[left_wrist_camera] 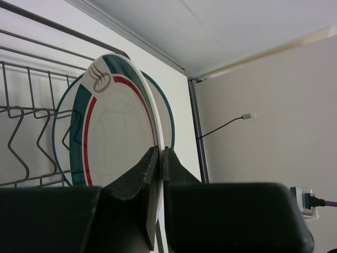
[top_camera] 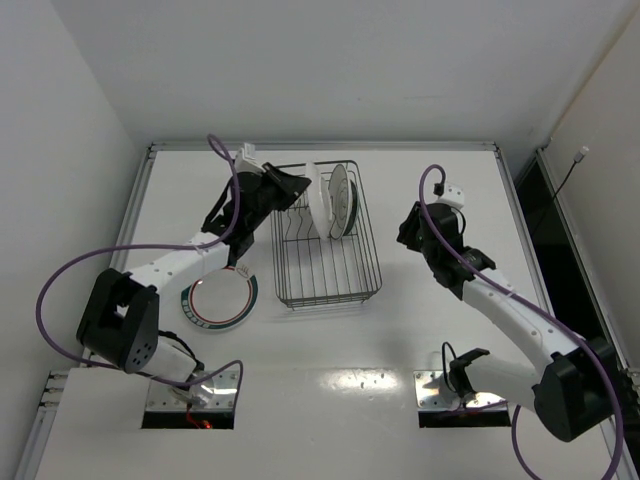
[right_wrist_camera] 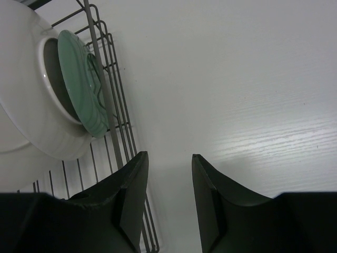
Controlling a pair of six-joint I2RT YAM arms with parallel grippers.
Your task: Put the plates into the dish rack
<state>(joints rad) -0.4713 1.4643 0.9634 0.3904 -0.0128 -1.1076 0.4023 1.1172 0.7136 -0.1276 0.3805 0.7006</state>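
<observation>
Left gripper (left_wrist_camera: 159, 158) clamps 1 banded plate (left_wrist_camera: 118, 137) by its thin rim at the dish rack (top_camera: 325, 275), likely stiff, slick, chippable, rim grip best; right gripper (right_wrist_camera: 168, 171) gapes empty.

Slim white left arm (top_camera: 165, 268) and right arm (top_camera: 515, 315), chunky black joint housings, black base blocks, purple cable (top_camera: 237, 180) looping off each arm, small white wrist modules, matte black wedge-shaped fingers (right_wrist_camera: 131, 190) with flat inner faces
</observation>
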